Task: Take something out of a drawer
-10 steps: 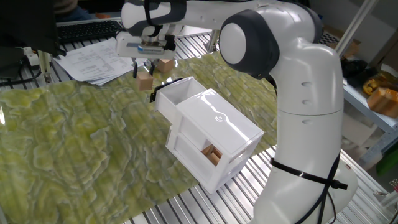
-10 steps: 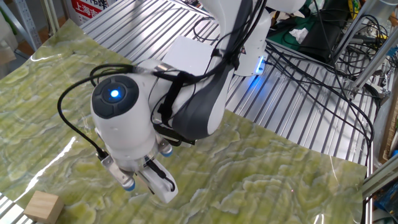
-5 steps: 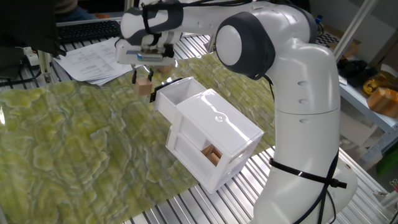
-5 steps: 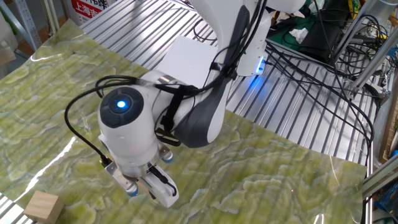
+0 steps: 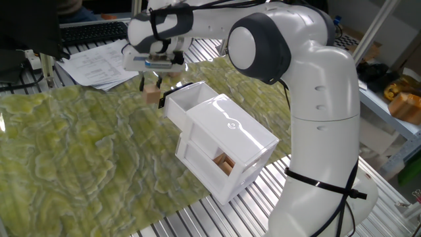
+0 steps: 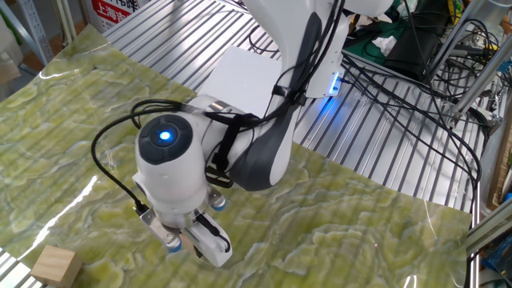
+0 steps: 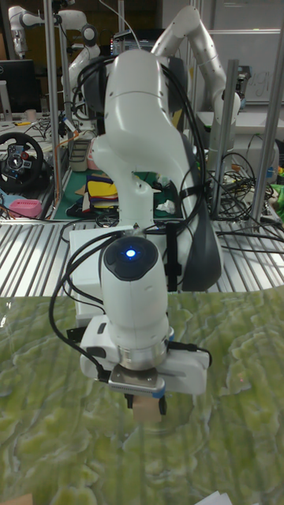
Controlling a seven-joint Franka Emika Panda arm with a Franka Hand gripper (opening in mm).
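Near cam: small tan cube (image 7: 146, 412) pinched in gripper (image 7: 146, 407), jaws shut on its sides, low over green mat (image 5: 79, 151). Farther: open top drawer (image 5: 191, 100) just beside, to the right. Straight down = free spot.

Robot arm (image 6: 264, 152) bent low over the green marbled worktop (image 6: 336, 232), blue light on its wrist. Gripper (image 6: 192, 240) points down. 1 pale wooden block (image 6: 54, 266) lies at lower left, apart from the gripper.
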